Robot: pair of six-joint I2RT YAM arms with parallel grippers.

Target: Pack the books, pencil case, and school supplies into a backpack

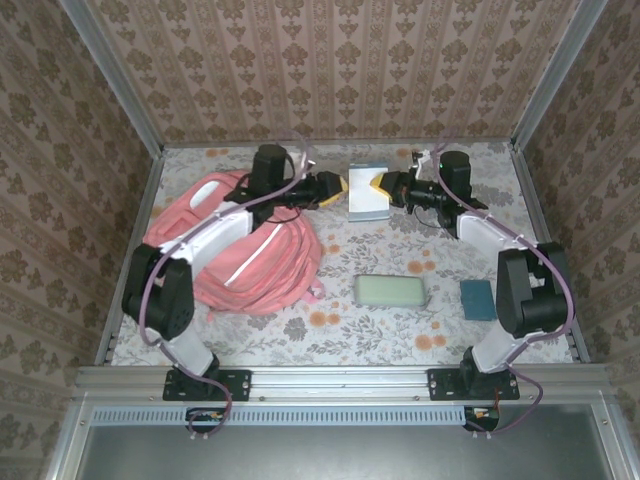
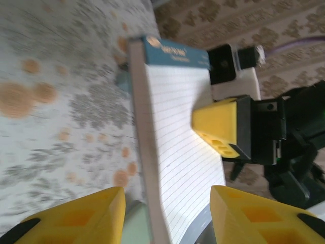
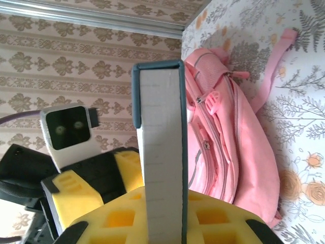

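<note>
Right gripper [image 3: 161, 216]: clamped on the notepad [image 3: 160, 142], yellow pads on both faces, pad seen edge-on in the right wrist view. In the left wrist view one of its fingers [image 2: 218, 127] sits on the lined page near the right edge, blue header strip at the far end.

Left gripper [image 2: 167, 203]: jaws apart, the near end of the notepad [image 2: 177, 152] runs down between them. Can't tell if either pad touches the paper.

From above, both grippers [image 1: 335, 188] [image 1: 382, 185] face each other across the notepad [image 1: 362, 205] at far centre of the table [image 1: 350, 340]. Can't tell if it's clear of the surface.

Backpack [image 1: 250, 260]: lying flat on the left side under the left arm, just left of the notepad. Pencil case [image 1: 392, 291]: flat, near centre. Small teal rectangle [image 1: 477, 299]: just right of it, apart.
</note>
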